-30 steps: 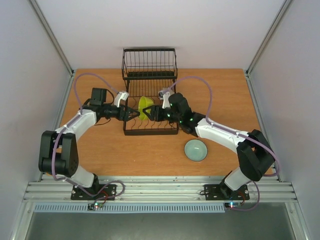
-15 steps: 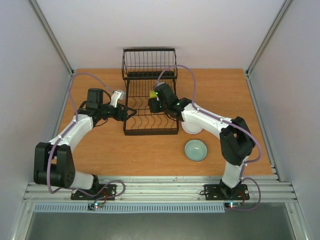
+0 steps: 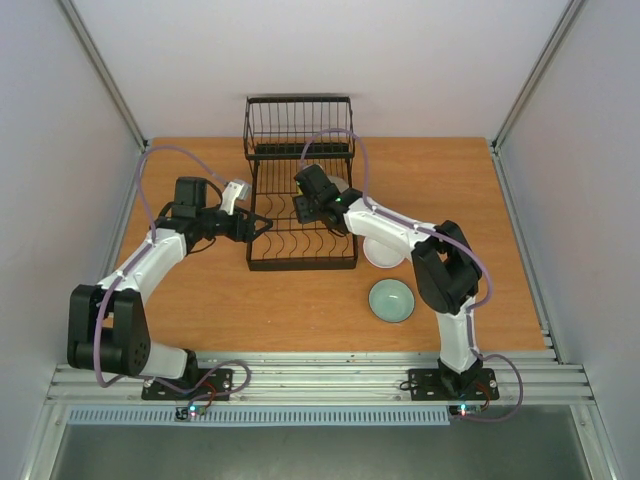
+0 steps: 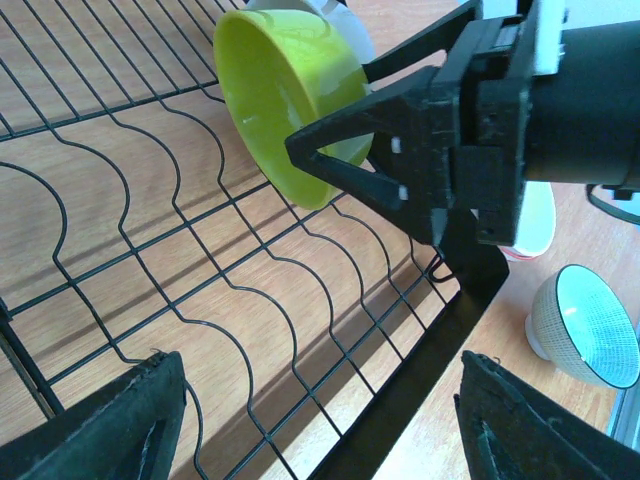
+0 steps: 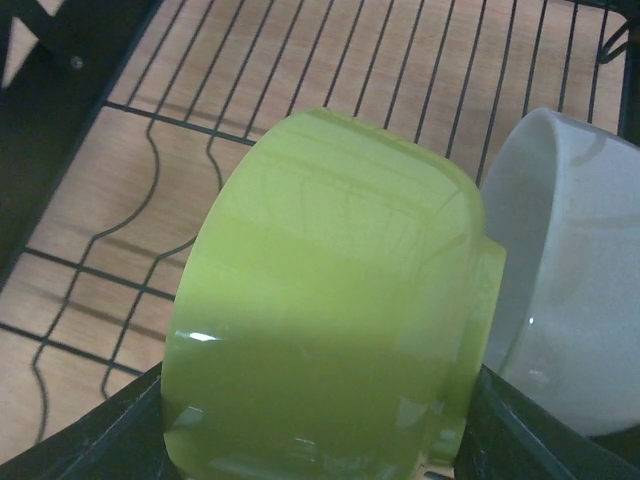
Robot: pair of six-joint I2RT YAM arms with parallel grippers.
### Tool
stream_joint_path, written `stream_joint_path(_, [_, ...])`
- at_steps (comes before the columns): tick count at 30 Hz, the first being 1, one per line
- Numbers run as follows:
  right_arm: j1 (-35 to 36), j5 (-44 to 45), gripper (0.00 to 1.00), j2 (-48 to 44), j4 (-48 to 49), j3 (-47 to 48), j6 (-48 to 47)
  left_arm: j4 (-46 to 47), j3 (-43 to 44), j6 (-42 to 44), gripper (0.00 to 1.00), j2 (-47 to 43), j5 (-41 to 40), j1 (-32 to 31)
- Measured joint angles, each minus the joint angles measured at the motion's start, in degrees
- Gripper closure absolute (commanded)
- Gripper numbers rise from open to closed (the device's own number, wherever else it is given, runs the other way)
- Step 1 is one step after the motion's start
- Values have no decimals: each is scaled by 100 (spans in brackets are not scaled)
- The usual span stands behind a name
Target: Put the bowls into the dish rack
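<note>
My right gripper (image 3: 302, 207) is over the black wire dish rack (image 3: 300, 262), shut on the yellow-green bowl (image 5: 330, 300), which it holds on edge above the curved prongs. The bowl also shows in the left wrist view (image 4: 290, 90), with the right gripper's black fingers (image 4: 380, 150) across it. A plain white bowl (image 5: 570, 270) stands on edge right beside it in the rack. My left gripper (image 3: 262, 226) is open and empty at the rack's left side, over its frame (image 4: 420, 380).
A pale teal bowl (image 3: 391, 300) sits upright on the table right of the rack, also in the left wrist view (image 4: 590, 325). A white bowl with a reddish edge (image 3: 378, 252) lies under my right arm. The rack's tall basket section (image 3: 298, 125) stands at the far end.
My right gripper has carried the yellow-green bowl from the rack's middle toward its far end, next to the white bowl. My left gripper drew back to the rack's left side, then stayed still.
</note>
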Motion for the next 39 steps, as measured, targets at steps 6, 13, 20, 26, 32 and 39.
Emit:
stream_joint_path(6, [0, 339, 99, 361, -48, 273, -142, -2, 0, 2, 26, 28, 0, 0])
stream_joint_path(13, [-2, 431, 99, 402, -35, 319, -225, -2, 0, 2, 26, 188, -2, 0])
stream_joint_path(20, [-87, 267, 99, 551, 94, 400, -212, -4, 0, 2, 26, 254, -2, 0])
stream_joint_path(26, [-245, -63, 99, 737, 269, 505, -133, -4, 0, 4, 26, 256, -2, 0])
stream_joint_path(32, [-254, -144, 54, 787, 337, 516, -103, -4, 0, 4, 26, 256, -2, 0])
stream_joint_path(39, [-256, -214, 30, 726, 686, 245, -85, -4, 0, 7, 26, 260, -2, 0])
